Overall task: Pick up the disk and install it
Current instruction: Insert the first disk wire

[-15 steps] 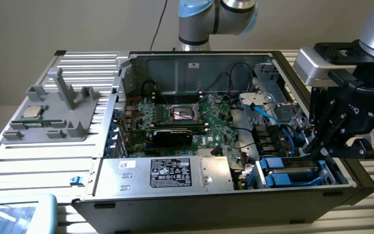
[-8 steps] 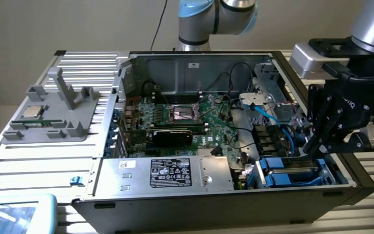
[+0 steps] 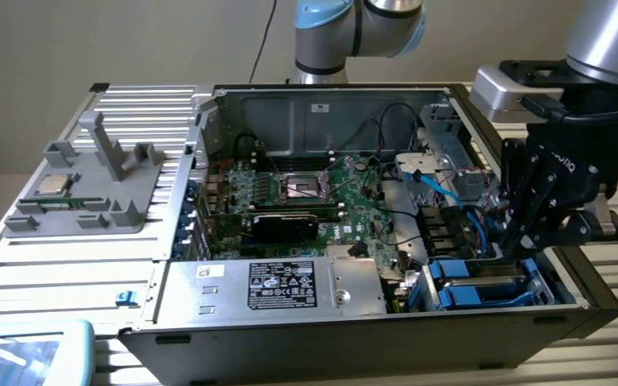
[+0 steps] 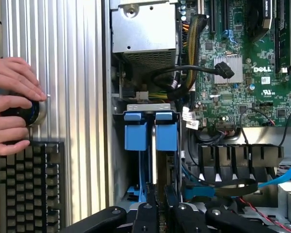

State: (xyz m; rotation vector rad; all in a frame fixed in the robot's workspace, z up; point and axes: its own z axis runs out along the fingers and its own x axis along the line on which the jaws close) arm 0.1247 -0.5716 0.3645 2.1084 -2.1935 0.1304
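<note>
Blue plastic rails are framing the flat silver-grey metal disk (image 3: 488, 279). It is sitting low in the drive bay of the open black computer case (image 3: 395, 326), just beside the large silver box with a black label (image 3: 287, 285), on the exterior view's right of that box. Much of the disk is lying hidden behind the bay wall and the black gripper (image 3: 515, 251).

The gripper is hanging directly over the disk's upper edge, its fingers drawn close and pinching that thin edge, though the fingers themselves are masking the contact.

From the wrist, the disk (image 4: 166, 137) is showing edge-on with two blue tabs, and the gripper (image 4: 159, 211) is being cut off at the frame edge. Well apart from the silver box (image 4: 143, 29), a hand (image 4: 12, 97) is resting on a round black knob (image 4: 31, 112) next to a dark keyboard (image 4: 26, 184).
</note>
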